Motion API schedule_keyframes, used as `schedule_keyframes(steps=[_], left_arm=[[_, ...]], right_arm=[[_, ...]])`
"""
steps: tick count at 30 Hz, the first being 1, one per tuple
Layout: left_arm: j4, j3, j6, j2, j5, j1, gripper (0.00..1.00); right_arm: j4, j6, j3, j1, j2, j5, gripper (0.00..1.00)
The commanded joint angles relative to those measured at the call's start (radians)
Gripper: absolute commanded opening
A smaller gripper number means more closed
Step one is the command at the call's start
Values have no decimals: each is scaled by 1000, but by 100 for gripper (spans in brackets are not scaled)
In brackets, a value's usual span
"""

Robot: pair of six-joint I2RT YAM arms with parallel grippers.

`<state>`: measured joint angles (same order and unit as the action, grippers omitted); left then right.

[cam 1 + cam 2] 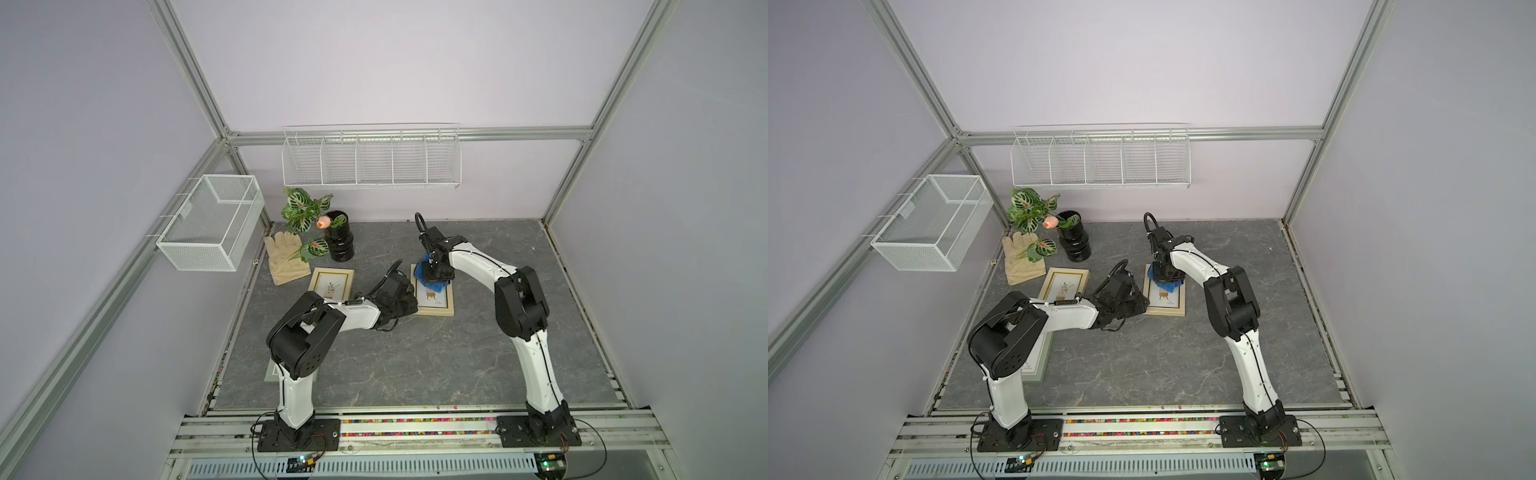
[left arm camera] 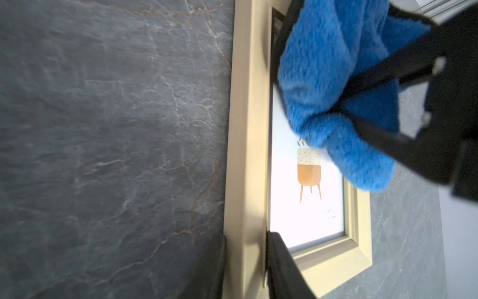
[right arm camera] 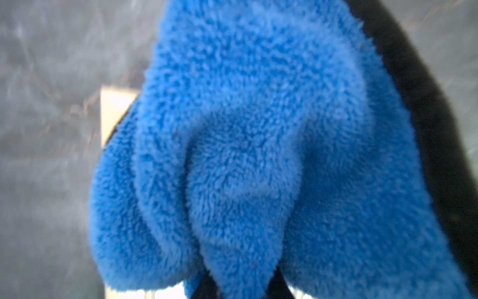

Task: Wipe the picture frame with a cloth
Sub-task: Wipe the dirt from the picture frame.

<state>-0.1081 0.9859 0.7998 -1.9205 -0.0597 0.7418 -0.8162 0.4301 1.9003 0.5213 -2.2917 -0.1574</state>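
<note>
Bunches soft, light cloth (image 2: 331, 64) in near-closed right gripper (image 1: 436, 276); braces stiff, probably fragile picture frame (image 2: 248, 129) by side rail in narrow-set left gripper (image 2: 247, 236).

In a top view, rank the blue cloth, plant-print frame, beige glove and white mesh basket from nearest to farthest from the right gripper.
1. Blue cloth, held by the right gripper.
2. Plant-print frame, lying flat, leftward.
3. Beige glove, farther left and back.
4. White mesh basket, hung at far left.
</note>
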Motion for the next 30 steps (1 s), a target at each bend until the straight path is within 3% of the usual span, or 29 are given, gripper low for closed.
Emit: schedule_keyframes(steps=[1, 6, 9, 19, 26, 30], left_arm=[[349, -95, 22, -121, 24, 4, 31], [346, -97, 20, -115, 23, 4, 31], [339, -110, 22, -107, 23, 4, 31], [344, -110, 22, -106, 28, 4, 31], [337, -102, 23, -121, 21, 4, 31], [341, -101, 19, -123, 20, 4, 31]], right_arm=[[-65, -24, -44, 33, 20, -17, 7], [38, 25, -332, 92, 193, 57, 8], [71, 34, -399, 96, 233, 63, 9], [-76, -45, 6, -5, -1, -54, 7], [-72, -52, -29, 60, 15, -47, 7], [-105, -55, -18, 30, 15, -115, 6]])
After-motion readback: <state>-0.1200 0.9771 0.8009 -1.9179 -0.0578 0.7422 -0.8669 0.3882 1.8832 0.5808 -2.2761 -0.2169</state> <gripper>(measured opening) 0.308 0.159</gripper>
